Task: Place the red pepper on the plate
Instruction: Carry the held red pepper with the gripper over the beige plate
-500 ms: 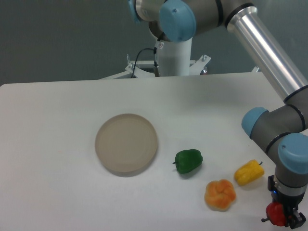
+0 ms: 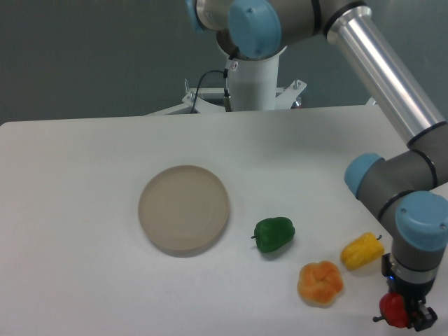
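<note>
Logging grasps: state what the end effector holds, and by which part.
The end effector grips the red pepper by its body, with the stem poking out left; the exact contact points cannot be told.

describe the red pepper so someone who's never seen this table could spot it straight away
Start at the white table and go to its near right corner, where the robot's wrist comes down. The red pepper sits between the jaws of the gripper, past the yellow pepper and bread roll. It is the only glossy red one, and the only one at the gripper.
</note>
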Tool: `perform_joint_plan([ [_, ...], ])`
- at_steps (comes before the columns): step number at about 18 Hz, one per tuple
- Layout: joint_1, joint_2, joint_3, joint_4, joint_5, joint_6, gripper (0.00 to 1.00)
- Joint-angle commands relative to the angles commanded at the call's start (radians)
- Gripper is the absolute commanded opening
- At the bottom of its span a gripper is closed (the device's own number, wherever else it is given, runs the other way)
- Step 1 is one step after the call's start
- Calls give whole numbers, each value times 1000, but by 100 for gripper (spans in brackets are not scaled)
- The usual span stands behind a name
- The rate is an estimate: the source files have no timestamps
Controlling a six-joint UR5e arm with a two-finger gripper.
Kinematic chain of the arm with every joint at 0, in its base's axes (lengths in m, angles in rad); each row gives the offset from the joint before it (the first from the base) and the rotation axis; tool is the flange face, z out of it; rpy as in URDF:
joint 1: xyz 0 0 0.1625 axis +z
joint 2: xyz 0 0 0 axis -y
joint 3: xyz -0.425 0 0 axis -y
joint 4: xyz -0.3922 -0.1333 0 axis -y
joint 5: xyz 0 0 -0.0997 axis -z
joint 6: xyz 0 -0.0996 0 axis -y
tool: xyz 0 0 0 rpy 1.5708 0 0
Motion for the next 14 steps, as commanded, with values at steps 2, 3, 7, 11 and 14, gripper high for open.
perform_joint_plan([
  [2,-32,61,-78,-3,-2,-51,29],
  [3,-48,101,-124,-3,-3,-71,29],
  [7,-127,244,-293,-12,-44,-239,29],
  [11,-193,377,-492,-18,-87,-419,28],
  [14,-264,433,-582,-17,-106,-614,29],
])
